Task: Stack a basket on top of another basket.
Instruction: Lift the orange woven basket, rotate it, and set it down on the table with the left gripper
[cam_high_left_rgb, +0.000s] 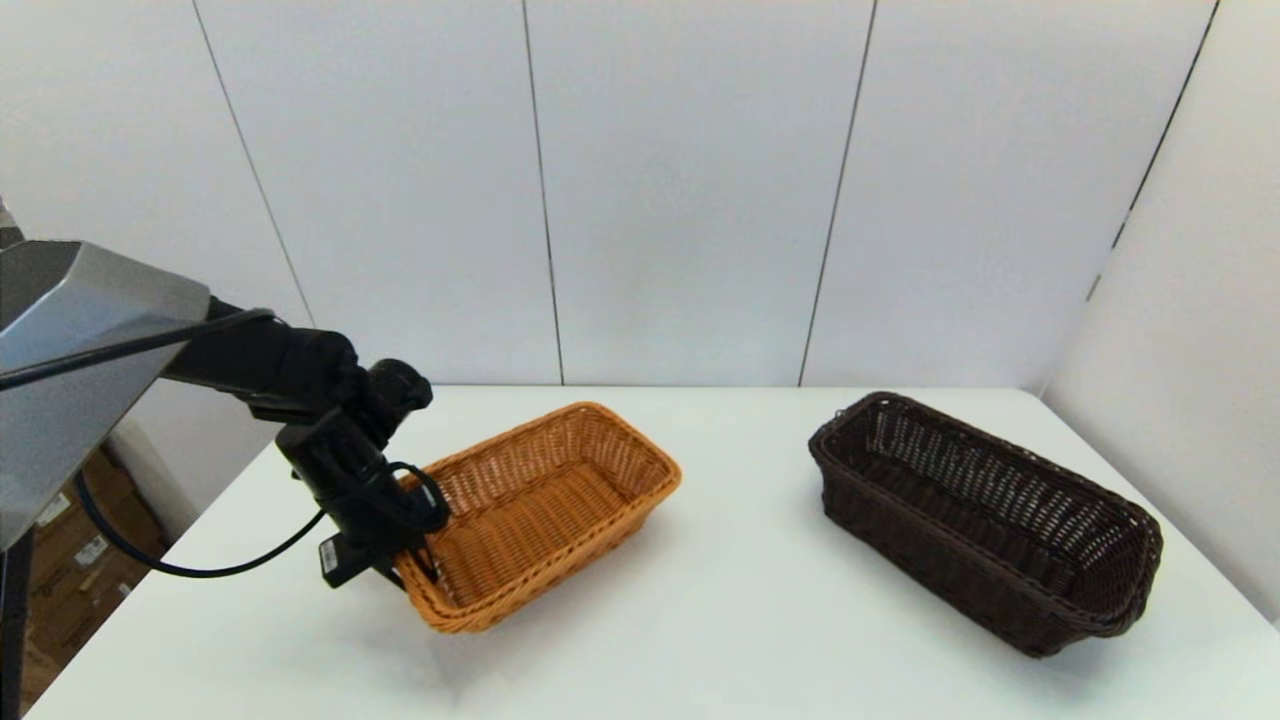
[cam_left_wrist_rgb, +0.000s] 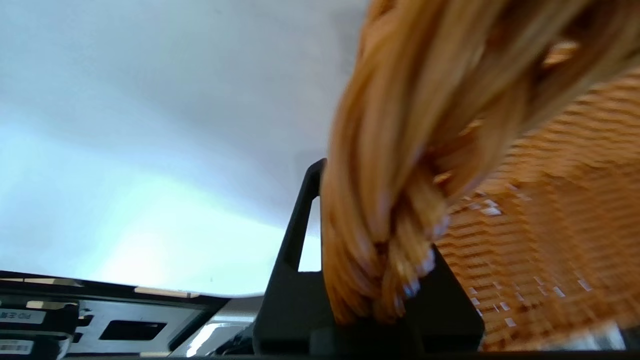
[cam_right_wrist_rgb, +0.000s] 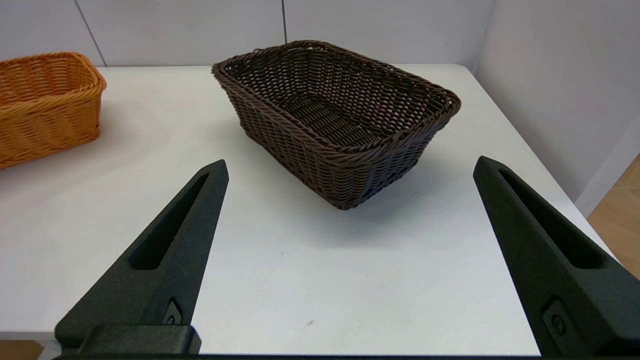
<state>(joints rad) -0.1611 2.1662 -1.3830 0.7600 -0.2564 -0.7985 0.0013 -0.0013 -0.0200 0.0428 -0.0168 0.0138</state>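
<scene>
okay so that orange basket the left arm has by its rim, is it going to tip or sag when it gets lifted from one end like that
The orange basket looks stiff: its woven walls hold their shape though it already sits tilted. Probably light for its size, being open weave. Held only at the near rim by the left gripper, it will likely hang with the far end low. The braided rim gives the fingers purchase, so slipping seems unlikely.

We count two wicker baskets on one white table (cam_high_left_rgb: 720, 600): one orange basket (cam_high_left_rgb: 545, 510) and one dark brown basket (cam_high_left_rgb: 985, 520). We see one robot arm (cam_high_left_rgb: 290, 375) in the head view, and across the wrist views two grippers, the left gripper (cam_left_wrist_rgb: 370, 300) and the right gripper (cam_right_wrist_rgb: 350, 260), each with two black fingers.
</scene>
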